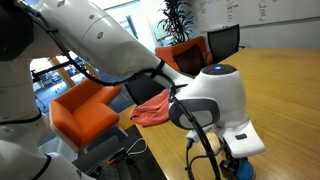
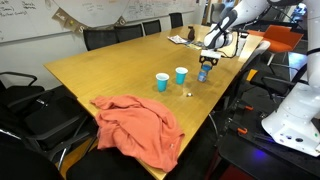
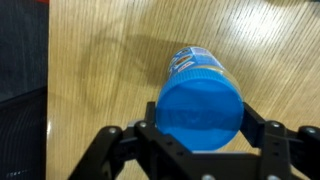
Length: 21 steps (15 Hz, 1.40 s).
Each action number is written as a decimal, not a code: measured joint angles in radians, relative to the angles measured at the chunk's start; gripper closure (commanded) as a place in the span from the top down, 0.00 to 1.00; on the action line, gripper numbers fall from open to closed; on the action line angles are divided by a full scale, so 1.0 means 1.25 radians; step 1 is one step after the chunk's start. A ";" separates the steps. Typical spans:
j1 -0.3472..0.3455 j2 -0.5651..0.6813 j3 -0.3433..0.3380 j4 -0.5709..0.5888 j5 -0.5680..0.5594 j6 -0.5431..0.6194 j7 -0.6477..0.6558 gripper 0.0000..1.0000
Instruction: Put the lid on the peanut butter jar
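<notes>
The gripper (image 3: 200, 128) is clamped on the lid (image 3: 200, 105). In the wrist view its black fingers (image 3: 150, 132) press in from either side against the rim of the blue disc, which sits directly between them. Straight beneath the gripper the lid lies flat on top of the peanut butter jar (image 3: 190, 62). A band of the jar's side with a blue label and white lettering shows just past the lid's far edge, but the contents are hidden from this angle. Around the jar there is only the pale wooden table (image 3: 100, 70), with a soft shadow lying off to one side of the gripper.

In an exterior view the gripper (image 2: 208, 62) points down near the table's edge, with the jar (image 2: 203, 74) right under it. Whether the jar's base rests on the wood cannot be told at this size. Two teal cups (image 2: 171, 78) stand upright beside each other, off to one side of the gripper and apart from it. A crumpled red cloth (image 2: 135, 122) lies well beyond them – much farther from the gripper, at the table's other end
</notes>
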 measured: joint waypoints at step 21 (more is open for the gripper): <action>-0.018 0.019 0.016 0.026 0.049 0.001 0.000 0.55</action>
